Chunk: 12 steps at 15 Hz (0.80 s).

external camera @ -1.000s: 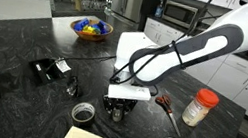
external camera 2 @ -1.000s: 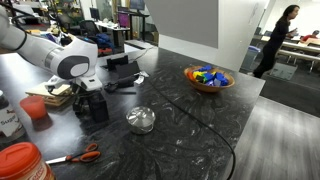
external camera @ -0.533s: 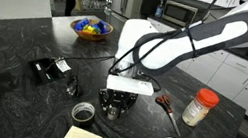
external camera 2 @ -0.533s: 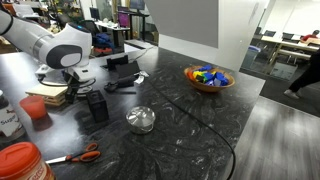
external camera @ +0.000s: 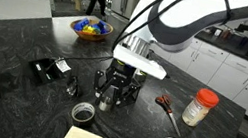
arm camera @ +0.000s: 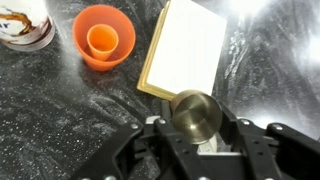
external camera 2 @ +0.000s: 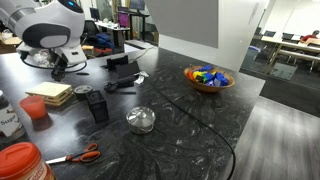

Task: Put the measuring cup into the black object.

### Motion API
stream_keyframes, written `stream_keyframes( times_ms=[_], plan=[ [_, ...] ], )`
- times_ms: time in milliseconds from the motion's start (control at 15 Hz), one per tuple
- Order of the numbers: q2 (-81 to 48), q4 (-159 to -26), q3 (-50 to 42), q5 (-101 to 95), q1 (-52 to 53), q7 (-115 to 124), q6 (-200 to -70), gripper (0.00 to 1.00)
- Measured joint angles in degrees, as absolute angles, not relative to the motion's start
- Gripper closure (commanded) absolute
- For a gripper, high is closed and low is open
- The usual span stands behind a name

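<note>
Your gripper [arm camera: 197, 126] is pinching the cup [arm camera: 197, 112]. In the wrist view the cup's round metal bowl sits right between the two fingers [arm camera: 148, 138], and they press on it from both sides. I can't see the handle, so I can't tell which way the cup's long side points. The cup is up in the air, off the table [external camera 2: 190, 130]. Past it in that view lie the pale block [arm camera: 185, 50] and the orange cup [arm camera: 103, 42]. So you are over that part of the table, not over the box [external camera 2: 97, 105]. The box does not show in the wrist view at all. In an exterior view it stands upright on the table, to the right of the gripper and lower down, a little apart from it. I think the next move is to go right until the bowl hangs above the top of the box, and then go down. Take care there. The box is small, and if the cup comes down off to one side, it may bump the edge and knock the box over.
</note>
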<state>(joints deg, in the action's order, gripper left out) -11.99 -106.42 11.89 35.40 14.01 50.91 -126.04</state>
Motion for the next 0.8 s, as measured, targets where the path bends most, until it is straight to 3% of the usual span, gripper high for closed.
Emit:
stream_keyframes(
  times_ms=[533, 600, 800],
  plan=[
    [-7.87, -109.31, 10.48, 49.96, 12.27, 50.62, -129.46, 0.78],
    [-7.83, -109.92, 10.28, 50.89, 12.11, 51.04, -130.47, 0.53],
    [-7.67, -110.75, 10.06, 51.45, 12.09, 51.98, -131.72, 0.53]
  ],
)
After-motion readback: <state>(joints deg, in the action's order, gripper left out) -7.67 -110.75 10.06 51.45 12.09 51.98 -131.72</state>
